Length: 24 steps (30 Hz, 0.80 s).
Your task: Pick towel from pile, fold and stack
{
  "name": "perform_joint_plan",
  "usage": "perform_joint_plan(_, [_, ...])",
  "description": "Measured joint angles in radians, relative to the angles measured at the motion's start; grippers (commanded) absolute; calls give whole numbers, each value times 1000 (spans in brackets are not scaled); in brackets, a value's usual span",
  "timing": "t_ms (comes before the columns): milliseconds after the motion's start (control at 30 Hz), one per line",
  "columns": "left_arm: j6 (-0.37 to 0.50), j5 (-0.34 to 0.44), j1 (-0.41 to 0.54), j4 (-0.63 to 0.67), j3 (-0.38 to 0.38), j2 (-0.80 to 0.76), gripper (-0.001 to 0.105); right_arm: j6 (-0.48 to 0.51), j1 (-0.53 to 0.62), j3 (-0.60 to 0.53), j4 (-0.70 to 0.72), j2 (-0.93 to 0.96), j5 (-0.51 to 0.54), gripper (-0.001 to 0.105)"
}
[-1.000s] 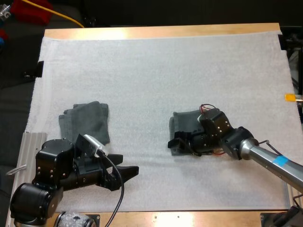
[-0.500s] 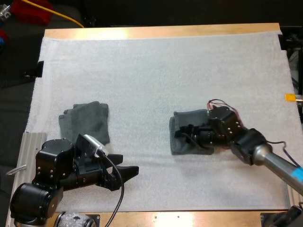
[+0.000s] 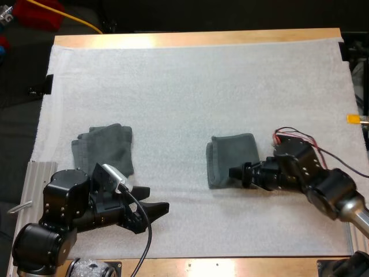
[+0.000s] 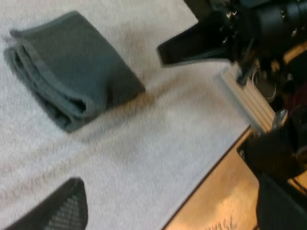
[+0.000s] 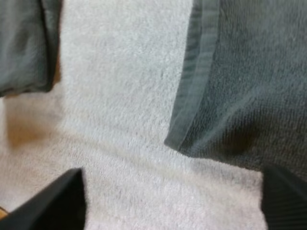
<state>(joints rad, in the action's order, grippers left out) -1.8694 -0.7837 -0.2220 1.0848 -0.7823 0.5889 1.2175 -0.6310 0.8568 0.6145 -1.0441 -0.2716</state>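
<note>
Right tool (image 3: 237, 172) sits wide, empty, with the folded towel (image 3: 229, 157) corner just ahead. Best to pinch all layers there and lift flat. Left tool (image 3: 154, 208) wide too.

My left arm (image 3: 69, 203) is tucked up at the near left corner, left gripper (image 3: 157, 199) pointing right, jaws apart. Right arm (image 3: 330, 188) draws back, raised, right gripper (image 3: 235, 172) pointing left, jaws spread wide, nothing between them.

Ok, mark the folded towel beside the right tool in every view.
High view: folded towel right of the mat centre, at the right tool tip.
Left wrist view: folded towel near the right tool.
Right wrist view: its hemmed corner ahead of the tool's open fingers.
Shared landmark: the right tool.
</note>
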Motion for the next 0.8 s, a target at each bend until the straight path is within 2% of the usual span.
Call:
perform_joint_plan(200, [6, 36, 0, 0, 0, 5, 70, 29, 0, 0, 78, 124, 2, 79])
perform_joint_plan(367, [-4, 38, 0, -28, 30, 37, 71, 100, 0, 0, 191, 199, 2, 79])
perform_joint_plan(567, [-71, 31, 0, -129, 94, 97, 71, 139, 0, -1, 281, 257, 30, 79])
perform_joint_plan(800, [-166, 34, 0, -265, 99, 190, 71, 147, 0, -1, 286, 268, 30, 79])
